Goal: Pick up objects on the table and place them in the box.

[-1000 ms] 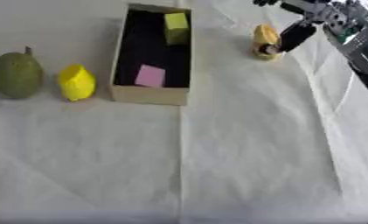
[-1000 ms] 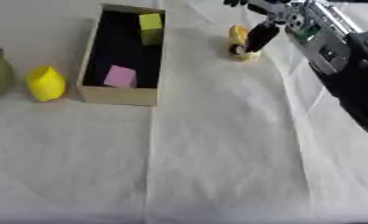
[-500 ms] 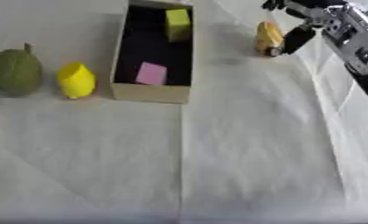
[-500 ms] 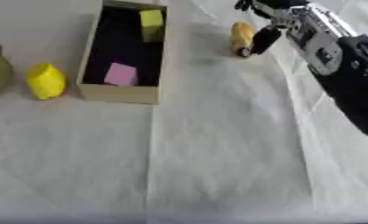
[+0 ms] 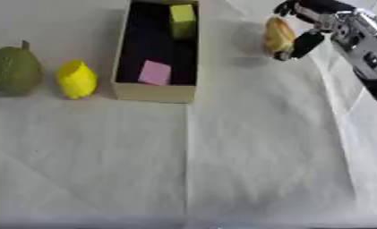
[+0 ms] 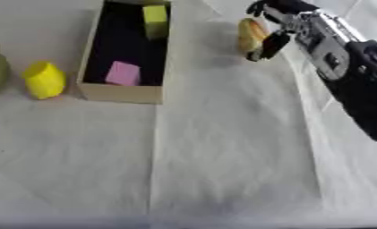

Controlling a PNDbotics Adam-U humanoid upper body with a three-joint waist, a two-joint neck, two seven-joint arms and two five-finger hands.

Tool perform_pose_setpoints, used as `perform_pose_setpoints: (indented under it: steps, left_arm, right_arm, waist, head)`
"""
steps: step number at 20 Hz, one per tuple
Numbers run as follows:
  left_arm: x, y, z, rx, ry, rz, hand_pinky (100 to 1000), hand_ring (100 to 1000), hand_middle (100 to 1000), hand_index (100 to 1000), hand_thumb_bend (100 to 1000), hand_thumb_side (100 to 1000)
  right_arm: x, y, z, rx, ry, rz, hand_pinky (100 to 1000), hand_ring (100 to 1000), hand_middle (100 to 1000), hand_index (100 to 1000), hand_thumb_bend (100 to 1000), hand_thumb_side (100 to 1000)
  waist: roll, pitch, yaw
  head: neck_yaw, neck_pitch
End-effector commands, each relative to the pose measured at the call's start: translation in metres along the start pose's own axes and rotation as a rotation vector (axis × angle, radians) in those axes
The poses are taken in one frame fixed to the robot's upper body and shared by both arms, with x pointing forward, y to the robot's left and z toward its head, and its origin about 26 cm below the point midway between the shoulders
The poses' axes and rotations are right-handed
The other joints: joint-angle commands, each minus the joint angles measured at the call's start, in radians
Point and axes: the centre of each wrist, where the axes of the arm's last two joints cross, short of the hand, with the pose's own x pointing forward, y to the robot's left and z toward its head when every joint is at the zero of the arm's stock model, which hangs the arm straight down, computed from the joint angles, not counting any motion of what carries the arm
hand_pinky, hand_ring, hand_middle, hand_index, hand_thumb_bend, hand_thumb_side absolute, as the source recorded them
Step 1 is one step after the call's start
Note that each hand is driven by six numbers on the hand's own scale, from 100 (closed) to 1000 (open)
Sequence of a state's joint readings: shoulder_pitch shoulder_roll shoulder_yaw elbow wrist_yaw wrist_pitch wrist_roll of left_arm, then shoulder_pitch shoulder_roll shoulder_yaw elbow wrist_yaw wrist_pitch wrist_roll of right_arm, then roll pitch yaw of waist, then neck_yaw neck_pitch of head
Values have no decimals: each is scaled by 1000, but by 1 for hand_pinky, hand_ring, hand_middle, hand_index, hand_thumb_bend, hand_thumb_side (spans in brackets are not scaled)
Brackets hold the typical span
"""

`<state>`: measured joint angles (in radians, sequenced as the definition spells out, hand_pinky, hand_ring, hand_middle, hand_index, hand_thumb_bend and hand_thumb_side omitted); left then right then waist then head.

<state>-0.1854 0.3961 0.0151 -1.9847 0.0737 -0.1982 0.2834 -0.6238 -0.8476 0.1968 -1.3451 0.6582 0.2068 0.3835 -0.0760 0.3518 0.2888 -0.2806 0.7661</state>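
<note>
Durian and lemon wait at the left, box in the upper middle holding two blocks. Upper right, right hand has its fingers curled round a yellow-orange fruit. Looks like the pick step; next it needs carrying left over the box.

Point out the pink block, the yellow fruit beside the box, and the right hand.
pink block point(image 5: 155, 73), left eye view, middle of its top face
yellow fruit point(image 5: 77, 79), left eye view, middle of its body
right hand point(image 6: 274, 42), right eye view, on a dark finger
</note>
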Motion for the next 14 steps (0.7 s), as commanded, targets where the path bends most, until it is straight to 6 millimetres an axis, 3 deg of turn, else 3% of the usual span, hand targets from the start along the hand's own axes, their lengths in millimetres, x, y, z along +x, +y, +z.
perform_pose_setpoints:
  steps: [1, 7, 12, 14]
  left_arm:
    - [6, 1, -4, -9, -25, -1, 773, 742, 674, 762, 100, 729]
    - [6, 0, -5, -13, -25, 3, 774, 743, 675, 762, 100, 729]
    - [5, 0, -4, -13, -22, 4, 774, 744, 675, 762, 100, 728]
    - [5, 0, -4, -16, -21, 3, 774, 744, 676, 763, 100, 728]
  right_arm:
    - [-7, -12, 1, -34, 29, 8, 843, 880, 795, 903, 497, 130]
    - [-8, -5, -3, -39, 63, 14, 817, 839, 728, 850, 392, 100]
    - [-7, -4, -5, -81, 80, 2, 791, 758, 589, 711, 137, 100]
    - [-4, -6, -4, -109, 75, -9, 788, 743, 572, 696, 116, 100]
  waist:
    - [9, -2, 0]
    - [9, 3, 4]
    - [9, 4, 3]
    - [9, 2, 2]
  head:
    - [-1, 4]
    - [-3, 4]
    - [-3, 4]
    - [-2, 4]
